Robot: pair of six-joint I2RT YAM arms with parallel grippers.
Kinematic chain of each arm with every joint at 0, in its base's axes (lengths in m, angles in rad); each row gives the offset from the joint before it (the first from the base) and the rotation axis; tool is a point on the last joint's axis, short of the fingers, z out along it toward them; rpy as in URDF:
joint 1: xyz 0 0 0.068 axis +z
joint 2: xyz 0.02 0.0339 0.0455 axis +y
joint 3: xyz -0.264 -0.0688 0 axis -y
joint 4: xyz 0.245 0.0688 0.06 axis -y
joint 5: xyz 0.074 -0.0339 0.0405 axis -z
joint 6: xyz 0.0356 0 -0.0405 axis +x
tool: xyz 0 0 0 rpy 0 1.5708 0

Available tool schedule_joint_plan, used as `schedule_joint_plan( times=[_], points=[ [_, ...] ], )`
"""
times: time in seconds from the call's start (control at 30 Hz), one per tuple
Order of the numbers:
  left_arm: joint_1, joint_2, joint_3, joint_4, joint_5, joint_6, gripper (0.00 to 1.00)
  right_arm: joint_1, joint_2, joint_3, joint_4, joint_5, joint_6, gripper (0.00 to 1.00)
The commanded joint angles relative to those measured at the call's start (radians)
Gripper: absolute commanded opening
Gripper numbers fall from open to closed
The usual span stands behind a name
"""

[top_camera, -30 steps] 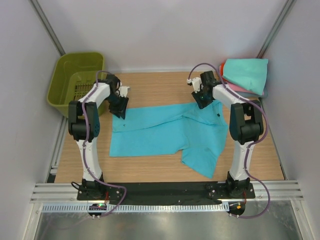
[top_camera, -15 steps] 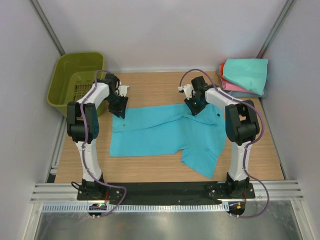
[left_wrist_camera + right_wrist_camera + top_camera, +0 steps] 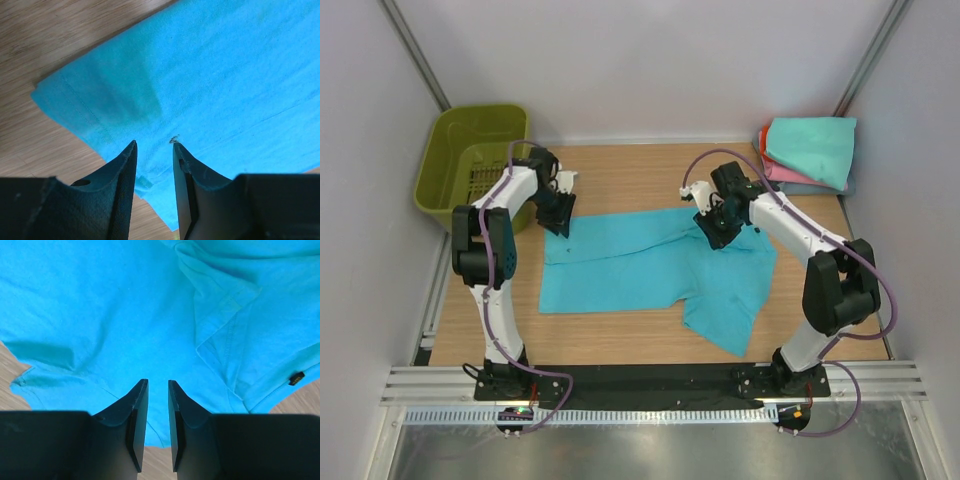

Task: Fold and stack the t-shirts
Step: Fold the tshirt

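A bright turquoise-blue t-shirt (image 3: 650,265) lies spread on the wooden table, partly folded, with a sleeve sticking out toward the front right. My left gripper (image 3: 560,225) hovers over the shirt's far left corner (image 3: 55,92). Its jaws (image 3: 153,144) are open, and only cloth shows below the gap. My right gripper (image 3: 717,238) is over the shirt's right part near the collar fold (image 3: 220,315). It (image 3: 158,381) is open by a narrow gap with nothing pinched. A stack of folded t-shirts (image 3: 810,150), mint-teal on top with pink and orange-red edges, sits at the far right corner.
An olive-green slotted basket (image 3: 470,165) stands off the table's far left corner, just behind the left arm. Bare wood (image 3: 630,180) lies between the shirt and the back wall. A small black tag (image 3: 297,378) shows at the shirt's edge.
My right arm has swung from beside the folded stack leftward and then nearer, ending over the shirt's right part. My left gripper has stayed over the far left corner.
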Motion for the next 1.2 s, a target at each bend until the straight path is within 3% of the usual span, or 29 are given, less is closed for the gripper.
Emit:
schedule_joint_plan(
  times=[0.0,0.17,0.43,0.6,0.83,1.17],
  points=[
    [0.003,-0.056,0.003,0.019,0.015,-0.019,0.36,-0.004,-0.007,0.022,0.032,0.019,-0.025,0.28],
    [0.003,-0.057,0.004,0.017,0.020,-0.030,0.35,-0.013,0.148,0.124,0.115,0.056,-0.030,0.26],
    [0.003,-0.095,-0.058,0.029,-0.006,-0.017,0.36,-0.045,0.441,0.531,0.071,0.027,0.010,0.25],
    [0.003,-0.094,-0.058,0.028,-0.012,-0.019,0.36,-0.045,0.506,0.580,0.052,0.019,0.016,0.25],
    [0.003,-0.074,-0.010,0.015,-0.018,-0.011,0.36,-0.045,0.434,0.441,-0.020,-0.005,0.022,0.24],
    [0.003,-0.057,0.019,0.022,0.000,-0.022,0.36,-0.004,0.060,0.113,-0.126,-0.087,0.035,0.24]
  ],
)
